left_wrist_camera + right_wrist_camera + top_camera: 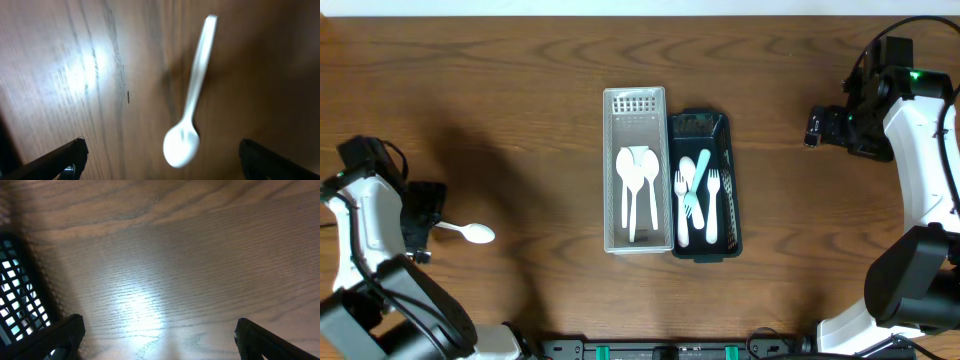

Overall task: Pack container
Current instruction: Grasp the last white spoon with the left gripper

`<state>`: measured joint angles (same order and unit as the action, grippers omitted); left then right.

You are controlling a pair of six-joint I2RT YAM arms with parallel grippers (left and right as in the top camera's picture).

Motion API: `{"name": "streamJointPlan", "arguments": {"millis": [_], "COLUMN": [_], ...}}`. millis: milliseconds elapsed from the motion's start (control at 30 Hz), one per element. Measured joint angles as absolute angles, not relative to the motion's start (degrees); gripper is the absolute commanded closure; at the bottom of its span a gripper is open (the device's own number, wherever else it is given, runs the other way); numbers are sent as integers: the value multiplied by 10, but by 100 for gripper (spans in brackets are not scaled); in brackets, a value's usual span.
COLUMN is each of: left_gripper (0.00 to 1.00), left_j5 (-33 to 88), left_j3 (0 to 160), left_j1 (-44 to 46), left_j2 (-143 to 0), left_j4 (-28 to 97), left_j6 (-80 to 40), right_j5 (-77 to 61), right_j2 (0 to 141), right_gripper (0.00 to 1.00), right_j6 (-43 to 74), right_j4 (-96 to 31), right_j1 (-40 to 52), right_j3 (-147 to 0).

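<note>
On the brown wooden table [520,100], well left of both trays, your loose white plastic spoon [470,232] lies unheld between the widely spread fingers [60,157] of the left gripper [432,224]. Three matching white spoons [638,185] sit in the pale slotted plastic tray [612,180]. White and teal forks [695,195] fill the dark mesh tray [730,190] touching it. The right gripper [813,128] hangs wide and empty at the far right. If you close carelessly, that thin handle may skid or flip away. No labels are readable.
</note>
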<state>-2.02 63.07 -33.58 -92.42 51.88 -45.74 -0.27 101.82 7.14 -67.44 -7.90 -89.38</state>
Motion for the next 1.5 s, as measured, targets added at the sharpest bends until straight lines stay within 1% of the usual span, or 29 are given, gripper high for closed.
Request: {"name": "streamJointPlan", "arguments": {"millis": [300, 533, 733, 800, 900, 1100, 1233, 1300, 1367, 1500], "left_gripper": [2, 2, 2, 0, 12, 34, 47, 52, 60, 71], "left_j5": [14, 26, 31, 31, 35, 44, 46, 46, 46, 45], "left_j3": [603, 603, 605, 606, 607, 609, 609, 609, 609, 609], "left_j1": [-337, -337, -338, -338, -338, -337, -337, -337, -337, -337], "left_j2": [-997, -1043, -1047, -1047, -1049, -1052, -1053, -1053, -1053, -1053], "left_j4": [447, 433, 430, 430, 430, 433, 436, 437, 437, 437], "left_j6": [-386, -370, -364, -361, -361, -360, -360, -360, -359, -360], "right_j5": [-3, -3, -3, -3, -3, -3, -3, -3, -3, -3], "right_j2": [1018, 1018, 1018, 1018, 1018, 1018, 1018, 1018, 1018, 1018], "right_gripper": [1, 1, 1, 1, 1, 1, 1, 1, 1, 1], "right_j6": [71, 71, 71, 71, 71, 71, 71, 71, 71, 71], "right_j4": [-679, -681, -681, -681, -681, -681, -681, -681, -681, -681], "right_j1": [-79, -79, -79, -79, -79, -79, -79, -79, -79, -79], "right_j3": [-894, -894, -894, -894, -894, -894, -894, -894, -894, -894]}}
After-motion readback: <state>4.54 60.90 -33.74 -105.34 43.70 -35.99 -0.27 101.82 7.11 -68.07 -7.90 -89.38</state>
